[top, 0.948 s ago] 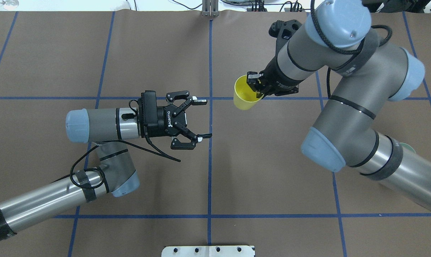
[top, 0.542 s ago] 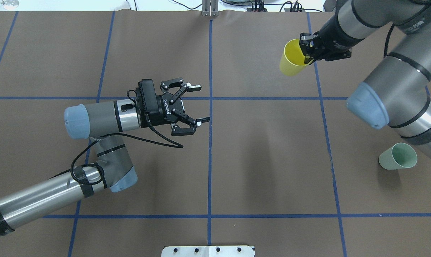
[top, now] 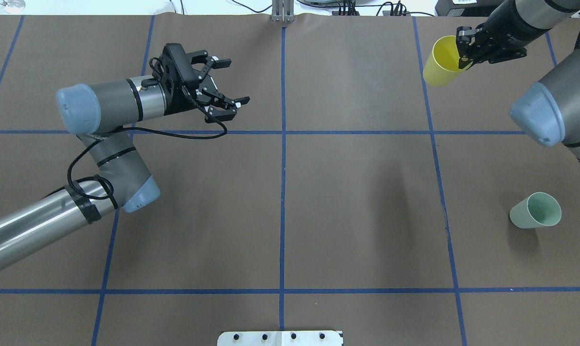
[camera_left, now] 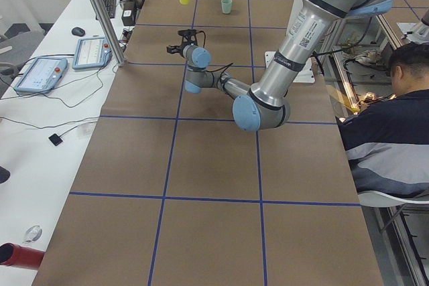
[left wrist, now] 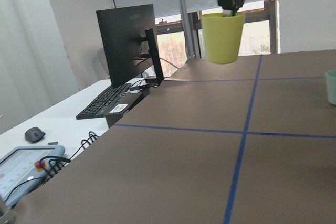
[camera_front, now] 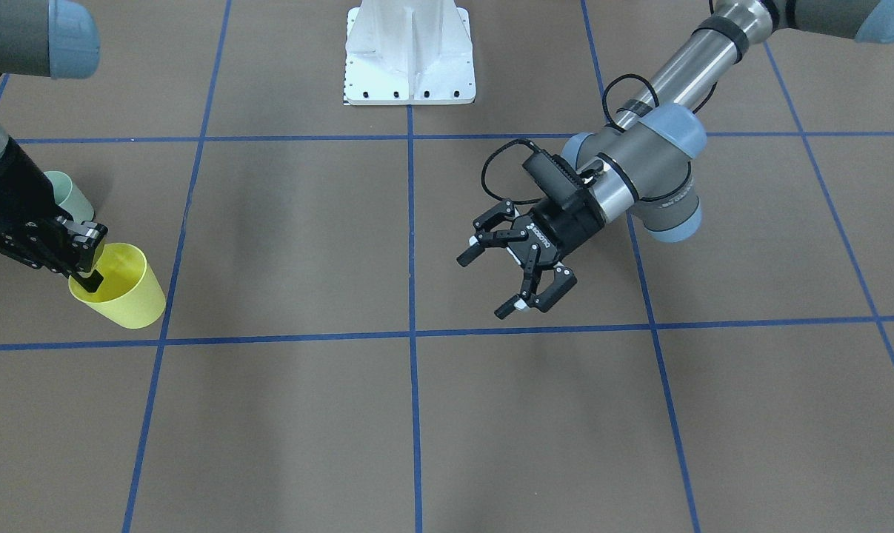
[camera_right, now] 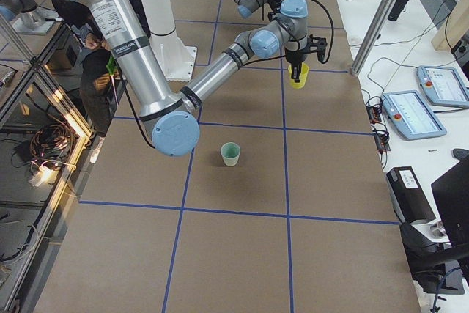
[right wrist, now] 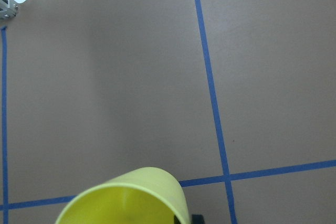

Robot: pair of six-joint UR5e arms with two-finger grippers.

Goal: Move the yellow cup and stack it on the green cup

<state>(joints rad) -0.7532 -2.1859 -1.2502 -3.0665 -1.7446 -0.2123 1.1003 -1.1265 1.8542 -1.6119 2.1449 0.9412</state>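
Observation:
My right gripper (top: 464, 49) is shut on the rim of the yellow cup (top: 438, 63) and holds it in the air at the far right of the table. The same gripper (camera_front: 87, 257) and cup (camera_front: 124, 290) show at the left of the front view, and the cup shows in the left wrist view (left wrist: 222, 37) and the right wrist view (right wrist: 126, 199). The green cup (top: 535, 212) stands upright on the table near the right edge, apart from the yellow cup; it also shows in the front view (camera_front: 67, 194). My left gripper (top: 227, 84) is open and empty, over the far left-centre of the table.
Blue tape lines (top: 283, 158) divide the brown table into squares. A white base plate (camera_front: 409, 52) sits at the robot's side. A person (camera_left: 389, 132) sits beside the table in the left side view. Monitor and keyboard (left wrist: 113, 100) lie beyond the table's far edge.
My right gripper has carried the yellow cup further right and toward the far edge. My left arm has swung its open gripper away to the far left. The green cup has not moved.

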